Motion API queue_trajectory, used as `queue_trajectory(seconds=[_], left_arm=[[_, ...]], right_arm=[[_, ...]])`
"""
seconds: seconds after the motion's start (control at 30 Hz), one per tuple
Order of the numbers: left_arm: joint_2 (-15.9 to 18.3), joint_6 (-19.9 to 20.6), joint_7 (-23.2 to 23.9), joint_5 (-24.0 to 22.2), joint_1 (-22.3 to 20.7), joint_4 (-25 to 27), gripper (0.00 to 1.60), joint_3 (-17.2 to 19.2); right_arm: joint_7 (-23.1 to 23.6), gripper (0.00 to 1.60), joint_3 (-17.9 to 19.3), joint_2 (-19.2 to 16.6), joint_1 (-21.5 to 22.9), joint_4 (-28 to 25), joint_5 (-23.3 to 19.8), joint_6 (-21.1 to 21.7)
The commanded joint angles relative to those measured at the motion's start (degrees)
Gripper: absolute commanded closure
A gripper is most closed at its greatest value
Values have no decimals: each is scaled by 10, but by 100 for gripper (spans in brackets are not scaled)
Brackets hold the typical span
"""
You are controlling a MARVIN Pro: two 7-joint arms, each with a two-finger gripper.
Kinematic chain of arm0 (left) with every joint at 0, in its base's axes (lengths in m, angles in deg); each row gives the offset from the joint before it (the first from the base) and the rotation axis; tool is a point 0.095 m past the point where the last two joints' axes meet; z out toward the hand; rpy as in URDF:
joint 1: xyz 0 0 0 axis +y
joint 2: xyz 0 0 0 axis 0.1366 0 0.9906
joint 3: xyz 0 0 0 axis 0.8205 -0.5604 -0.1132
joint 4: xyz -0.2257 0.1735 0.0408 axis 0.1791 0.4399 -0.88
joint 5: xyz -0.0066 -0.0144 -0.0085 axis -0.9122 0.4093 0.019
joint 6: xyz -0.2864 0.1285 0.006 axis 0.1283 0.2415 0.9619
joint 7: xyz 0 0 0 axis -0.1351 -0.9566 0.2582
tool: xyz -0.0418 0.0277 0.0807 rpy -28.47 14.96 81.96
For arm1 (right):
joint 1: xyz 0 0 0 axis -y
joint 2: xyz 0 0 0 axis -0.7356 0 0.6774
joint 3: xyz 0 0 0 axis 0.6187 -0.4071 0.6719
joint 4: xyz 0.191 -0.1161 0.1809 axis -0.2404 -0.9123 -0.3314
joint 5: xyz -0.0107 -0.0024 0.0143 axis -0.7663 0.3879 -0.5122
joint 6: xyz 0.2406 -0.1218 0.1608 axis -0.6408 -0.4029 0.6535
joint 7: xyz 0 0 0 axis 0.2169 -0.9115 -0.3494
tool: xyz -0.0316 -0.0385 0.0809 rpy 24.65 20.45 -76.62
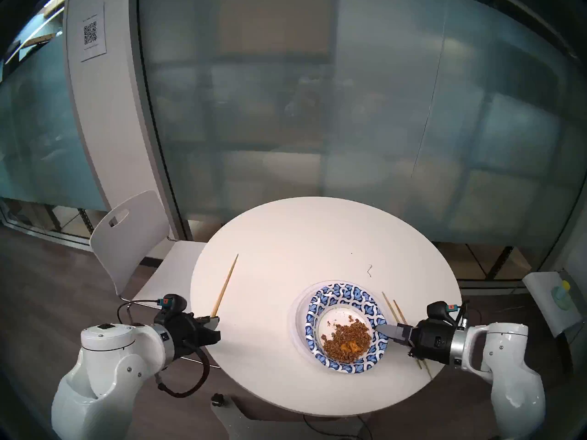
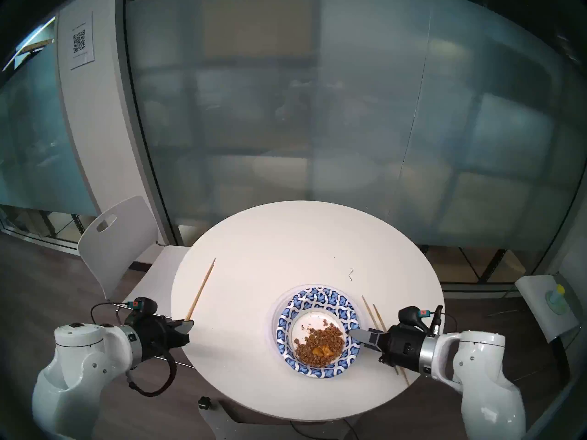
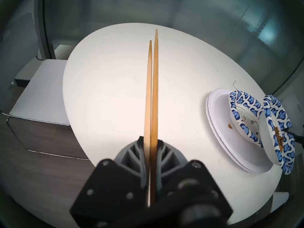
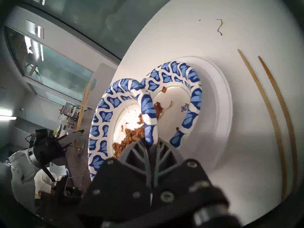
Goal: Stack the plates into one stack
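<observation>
The right jaws (image 1: 379,328) pinch the top patterned plate (image 1: 346,326) by its 3 o'clock rim, tilted above the stack (image 3: 218,124) at its 9 o'clock, while the left jaws (image 1: 215,321), nearly shut, clamp chopsticks (image 3: 153,94).

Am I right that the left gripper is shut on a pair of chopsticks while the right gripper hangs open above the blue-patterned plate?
Not quite. The left gripper is indeed shut on the pair of chopsticks, but the right gripper is not open: the right wrist view shows it shut on the rim of the blue-patterned plate, which holds the food.
</observation>
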State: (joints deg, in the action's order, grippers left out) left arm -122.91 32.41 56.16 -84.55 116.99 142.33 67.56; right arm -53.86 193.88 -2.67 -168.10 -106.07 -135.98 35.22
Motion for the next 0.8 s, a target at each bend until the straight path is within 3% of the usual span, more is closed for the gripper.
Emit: queue_trajectory(seconds=[0.0, 0.37, 0.77], left_arm=[[-3, -1, -3, 0, -7, 11, 160, 1], [-6, 3, -11, 2, -14, 10, 160, -10], [-8, 6, -19, 3, -25, 4, 160, -15]], right_arm=[[0, 160, -2, -34, 45, 8, -36, -1], [-14, 160, -18, -65, 88, 57, -70, -1], [-12, 160, -32, -63, 134, 81, -103, -1]])
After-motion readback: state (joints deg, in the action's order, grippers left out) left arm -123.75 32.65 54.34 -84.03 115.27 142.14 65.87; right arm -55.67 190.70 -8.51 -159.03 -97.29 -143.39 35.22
